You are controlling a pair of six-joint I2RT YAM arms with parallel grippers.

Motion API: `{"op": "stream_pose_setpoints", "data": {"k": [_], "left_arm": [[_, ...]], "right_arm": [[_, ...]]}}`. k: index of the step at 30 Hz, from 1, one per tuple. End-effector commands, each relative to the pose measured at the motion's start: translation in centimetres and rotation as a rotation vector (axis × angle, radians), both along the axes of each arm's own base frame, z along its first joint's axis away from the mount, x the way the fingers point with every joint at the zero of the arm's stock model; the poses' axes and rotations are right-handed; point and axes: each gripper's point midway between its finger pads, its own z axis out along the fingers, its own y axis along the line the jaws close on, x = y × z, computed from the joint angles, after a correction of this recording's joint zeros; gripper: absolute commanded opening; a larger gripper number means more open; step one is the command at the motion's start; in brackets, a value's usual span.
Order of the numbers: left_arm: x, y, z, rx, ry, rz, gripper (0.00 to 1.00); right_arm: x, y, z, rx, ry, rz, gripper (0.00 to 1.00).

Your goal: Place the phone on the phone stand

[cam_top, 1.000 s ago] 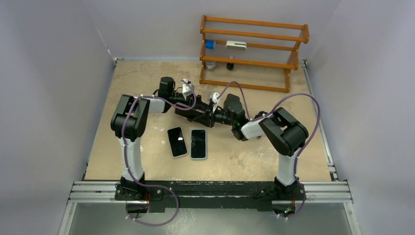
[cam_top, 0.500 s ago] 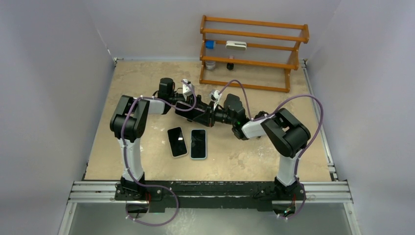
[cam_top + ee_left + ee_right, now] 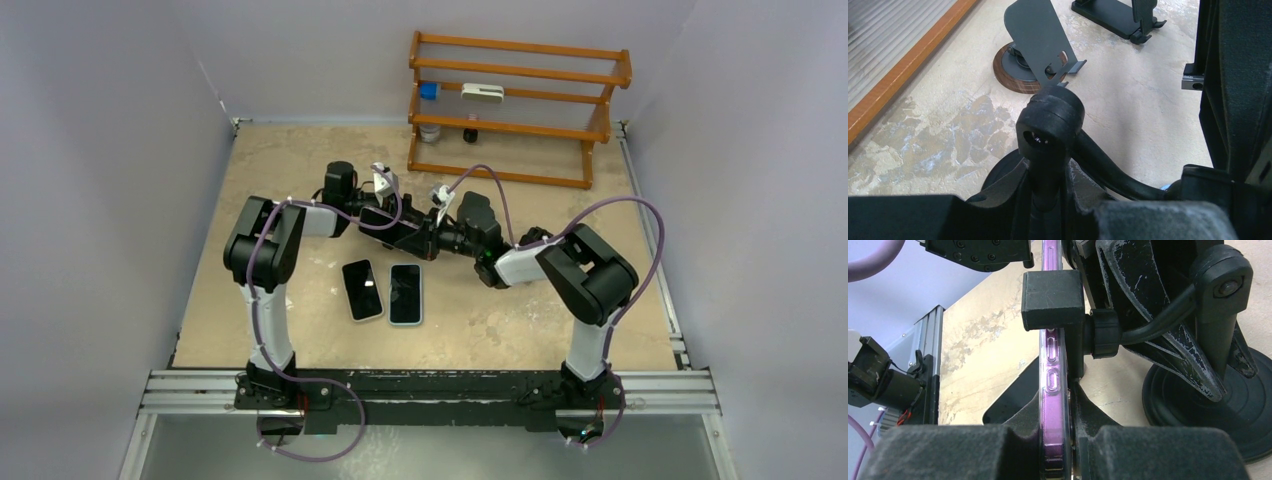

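A black phone stand (image 3: 1050,122) stands mid-table (image 3: 418,243); its round base (image 3: 1248,405) rests on the table. My left gripper (image 3: 1048,192) is shut on the stand's neck just under its ball joint. My right gripper (image 3: 1055,440) is shut on a purple-cased phone (image 3: 1053,400), held on edge and upright. The phone's upper part sits against the stand's clamp block (image 3: 1053,300). In the top view the two grippers meet at the stand, the left gripper (image 3: 398,224) beside the right gripper (image 3: 442,238).
Two more phones (image 3: 362,289) (image 3: 405,294) lie flat on the table just in front of the grippers. A grey stand on a wooden disc (image 3: 1034,47) and another black stand (image 3: 1118,17) stand beyond. A wooden rack (image 3: 515,105) stands at the back.
The right arm's elbow has drifted slightly right and down. Both grippers stay at the stand with their holds unchanged.
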Motion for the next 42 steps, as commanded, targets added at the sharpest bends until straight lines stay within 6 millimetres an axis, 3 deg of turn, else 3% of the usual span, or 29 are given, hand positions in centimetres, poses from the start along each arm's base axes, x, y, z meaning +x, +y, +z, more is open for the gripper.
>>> {"op": "stream_pose_setpoints", "data": {"k": [1, 4, 9, 10, 11, 19, 24, 25, 28, 30, 37, 42], "left_arm": [[-1.6, -0.2, -1.2, 0.028, 0.114, 0.014, 0.00], [-1.6, -0.2, -1.3, 0.030, 0.118, 0.015, 0.00], [-1.7, -0.1, -1.3, 0.034, 0.119, 0.014, 0.00], [-1.7, -0.1, -1.4, 0.035, 0.119, 0.013, 0.00], [-1.8, -0.1, -1.4, 0.035, 0.120, 0.013, 0.00], [-1.6, 0.0, -1.4, 0.039, 0.123, 0.022, 0.00], [0.2, 0.4, -1.8, 0.059, 0.145, 0.143, 0.00], [0.7, 0.6, -1.7, 0.059, 0.142, 0.182, 0.00], [1.4, 1.2, -0.5, -0.010, 0.098, 0.323, 0.00], [1.1, 1.7, 0.2, -0.060, 0.088, 0.410, 0.00], [-0.1, 1.4, 1.2, -0.014, -0.173, 0.755, 0.00], [-0.1, 1.8, 2.1, -0.036, -0.285, 0.932, 0.00]], "right_arm": [[-4.6, -5.5, -13.7, -0.336, 0.475, -0.123, 0.00], [-4.6, -5.4, -13.3, -0.326, 0.462, -0.119, 0.19], [-4.4, -5.3, -12.3, -0.306, 0.438, -0.118, 0.42], [-4.4, -5.3, -12.2, -0.303, 0.435, -0.118, 0.55], [-4.4, -5.3, -11.9, -0.297, 0.427, -0.116, 0.58], [-4.0, -5.1, -9.6, -0.264, 0.359, -0.106, 0.62], [-4.4, -6.1, -6.8, -0.215, 0.263, -0.131, 0.63], [-4.5, -6.5, -5.9, -0.196, 0.235, -0.150, 0.67], [-4.7, -7.3, -1.4, -0.061, 0.143, -0.210, 0.92], [-5.3, -7.8, 1.1, 0.045, 0.127, -0.238, 0.99], [-6.0, -10.3, 7.6, 0.412, 0.295, -0.401, 0.99], [-4.4, -9.9, 8.0, 0.443, 0.568, -0.506, 0.99]]}}
